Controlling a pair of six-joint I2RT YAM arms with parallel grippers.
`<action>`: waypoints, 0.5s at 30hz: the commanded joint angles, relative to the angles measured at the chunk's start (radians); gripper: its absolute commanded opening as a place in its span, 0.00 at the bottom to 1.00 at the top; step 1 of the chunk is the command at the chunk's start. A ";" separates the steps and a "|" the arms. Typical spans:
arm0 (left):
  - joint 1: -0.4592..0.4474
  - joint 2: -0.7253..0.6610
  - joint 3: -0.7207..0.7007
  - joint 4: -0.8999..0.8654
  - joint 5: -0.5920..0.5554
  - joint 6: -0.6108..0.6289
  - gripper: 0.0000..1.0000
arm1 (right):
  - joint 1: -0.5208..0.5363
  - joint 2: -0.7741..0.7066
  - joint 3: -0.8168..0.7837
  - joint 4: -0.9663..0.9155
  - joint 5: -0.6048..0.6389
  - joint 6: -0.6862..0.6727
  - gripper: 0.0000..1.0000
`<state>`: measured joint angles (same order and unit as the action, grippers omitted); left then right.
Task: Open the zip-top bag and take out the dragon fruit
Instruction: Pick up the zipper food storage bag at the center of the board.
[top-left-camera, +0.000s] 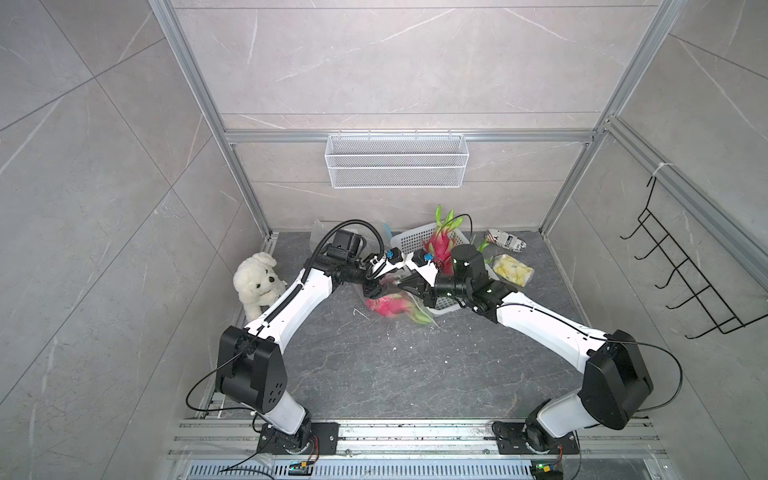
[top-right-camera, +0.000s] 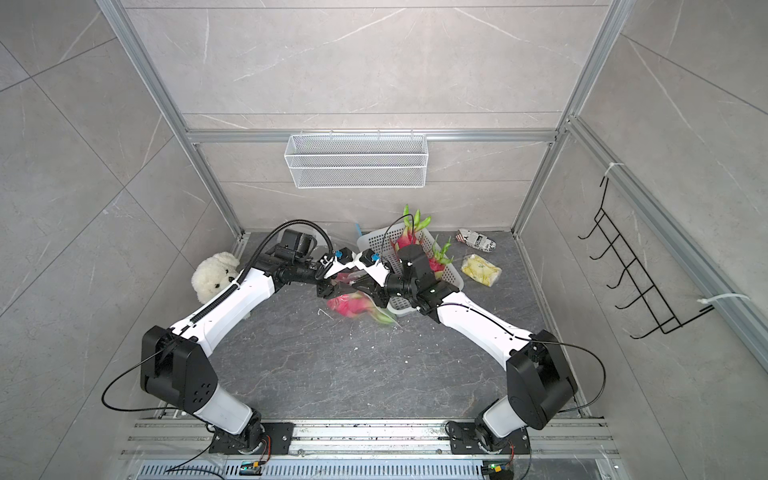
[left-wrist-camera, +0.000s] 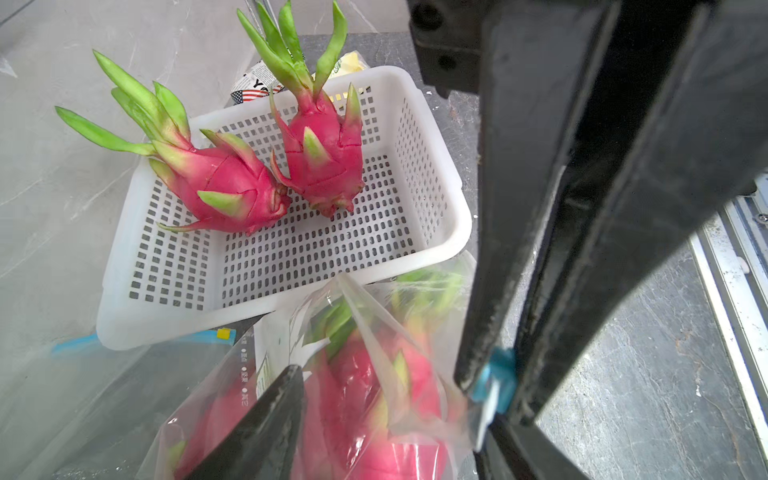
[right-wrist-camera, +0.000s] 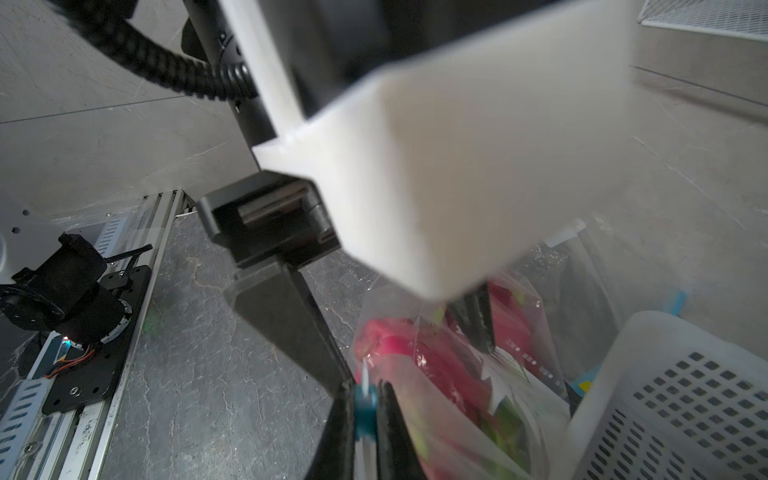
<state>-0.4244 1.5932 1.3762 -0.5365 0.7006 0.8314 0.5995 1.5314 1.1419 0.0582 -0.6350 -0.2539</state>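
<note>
Two dragon fruits (left-wrist-camera: 226, 189) lay in the one white perforated basket (left-wrist-camera: 266, 266). The single clear zip-top bag (left-wrist-camera: 374, 324) held more pink fruit, seemingly two, though blurred. There was one white plush dog (top-left-camera: 257, 282), one yellow packet (top-left-camera: 513, 270), one newsprint-patterned packet (top-left-camera: 505, 241), one wire mesh wall basket (top-left-camera: 395, 160), one black hook rack (top-left-camera: 690, 282) and two robot arms (top-left-camera: 299, 299).

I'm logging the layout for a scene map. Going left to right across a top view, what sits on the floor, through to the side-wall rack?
White plush dog → clear zip-top bag holding magenta dragon fruit → yellow crinkled packet → black wire hook rack on the side wall.
</note>
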 joint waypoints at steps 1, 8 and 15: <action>-0.035 0.007 0.039 -0.008 0.077 -0.004 0.63 | -0.003 -0.030 0.012 0.027 0.001 0.016 0.00; -0.045 0.048 0.099 -0.087 0.102 -0.001 0.09 | -0.010 -0.050 -0.002 0.035 0.010 0.022 0.00; -0.045 0.053 0.154 -0.194 0.055 0.034 0.09 | -0.028 -0.066 -0.025 0.035 0.033 0.016 0.00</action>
<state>-0.4667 1.6676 1.5017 -0.6949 0.7540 0.8433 0.5743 1.4963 1.1355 0.0837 -0.5999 -0.2497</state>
